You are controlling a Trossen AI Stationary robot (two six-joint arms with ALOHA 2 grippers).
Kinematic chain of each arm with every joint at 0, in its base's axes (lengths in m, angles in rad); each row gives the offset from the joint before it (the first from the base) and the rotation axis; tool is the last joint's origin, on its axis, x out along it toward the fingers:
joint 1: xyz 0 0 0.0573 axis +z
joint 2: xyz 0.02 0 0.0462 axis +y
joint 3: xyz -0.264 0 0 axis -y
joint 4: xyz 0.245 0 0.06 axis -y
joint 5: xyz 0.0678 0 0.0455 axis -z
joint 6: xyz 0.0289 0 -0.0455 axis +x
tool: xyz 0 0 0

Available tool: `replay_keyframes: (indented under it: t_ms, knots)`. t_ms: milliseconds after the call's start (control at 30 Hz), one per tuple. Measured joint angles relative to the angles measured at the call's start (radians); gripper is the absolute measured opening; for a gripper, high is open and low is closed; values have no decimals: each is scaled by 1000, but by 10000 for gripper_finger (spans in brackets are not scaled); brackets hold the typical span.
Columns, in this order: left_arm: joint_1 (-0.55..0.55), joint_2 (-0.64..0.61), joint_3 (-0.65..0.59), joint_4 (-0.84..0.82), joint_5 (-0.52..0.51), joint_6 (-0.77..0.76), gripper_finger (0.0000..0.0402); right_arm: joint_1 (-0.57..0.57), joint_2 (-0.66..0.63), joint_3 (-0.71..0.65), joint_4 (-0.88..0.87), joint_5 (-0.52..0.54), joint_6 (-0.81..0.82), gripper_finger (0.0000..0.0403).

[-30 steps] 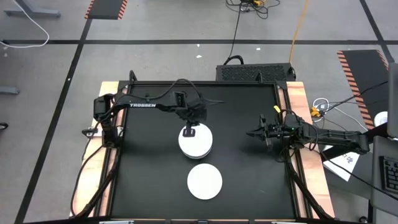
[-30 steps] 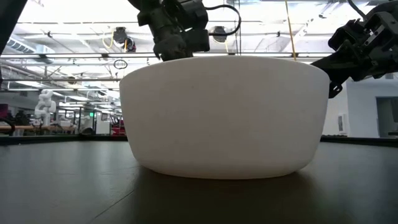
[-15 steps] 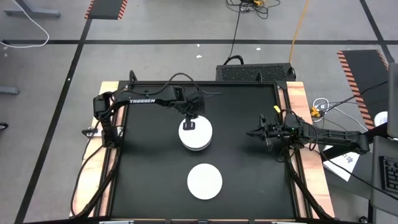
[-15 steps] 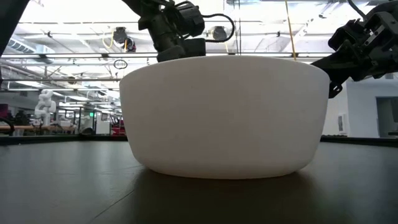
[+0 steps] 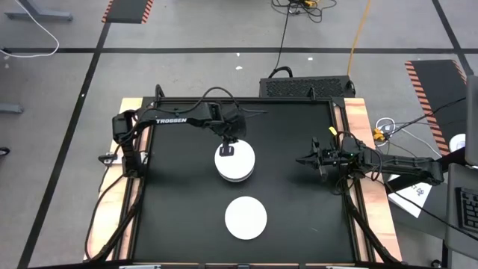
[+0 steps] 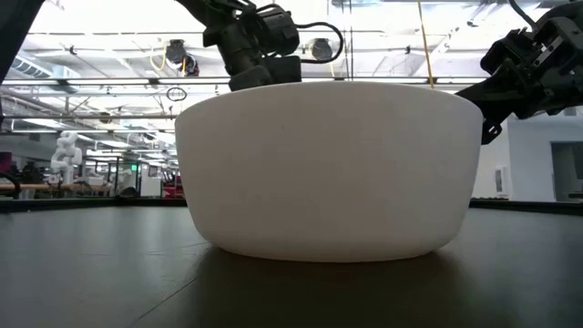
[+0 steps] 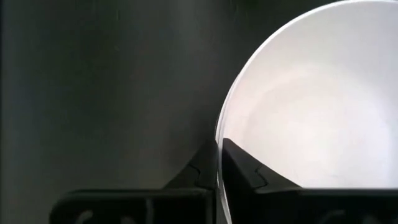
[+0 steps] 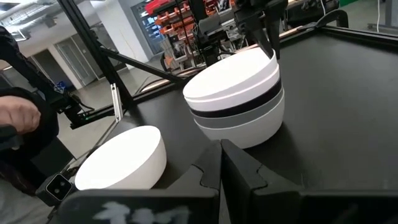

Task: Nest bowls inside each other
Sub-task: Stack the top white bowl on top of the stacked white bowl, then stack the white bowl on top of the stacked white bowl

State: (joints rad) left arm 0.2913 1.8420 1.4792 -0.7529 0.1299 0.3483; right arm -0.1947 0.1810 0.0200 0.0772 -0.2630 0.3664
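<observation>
My left gripper [image 5: 228, 149] is pinched on the rim of the stack of bowls [image 5: 235, 164] mid-table; the loose white bowl [image 5: 246, 217] lies nearer the front edge. Right gripper [image 5: 308, 159] (fingers closed, empty) waits at the side.

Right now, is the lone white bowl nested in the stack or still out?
Out. The lone white bowl sits alone on the table, apart from the stack, whose top rim the left gripper pinches.

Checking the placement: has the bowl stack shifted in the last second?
Yes. In the high view the stack of bowls, gripped at its rim by the left tool, sits slightly farther from the lone white bowl.
</observation>
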Motion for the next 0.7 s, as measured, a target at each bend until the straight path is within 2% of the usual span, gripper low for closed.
replay_keyframes:
  t_ms: [333, 700]
  knots:
    - [-17, 3, -1, 19, 0, 32, 77, 0, 0, 0, -2, 0, 11, 0]
    - [-31, 2, -1, 51, 0, 35, 219, 0, 0, 0, -4, 0, 8, 0]
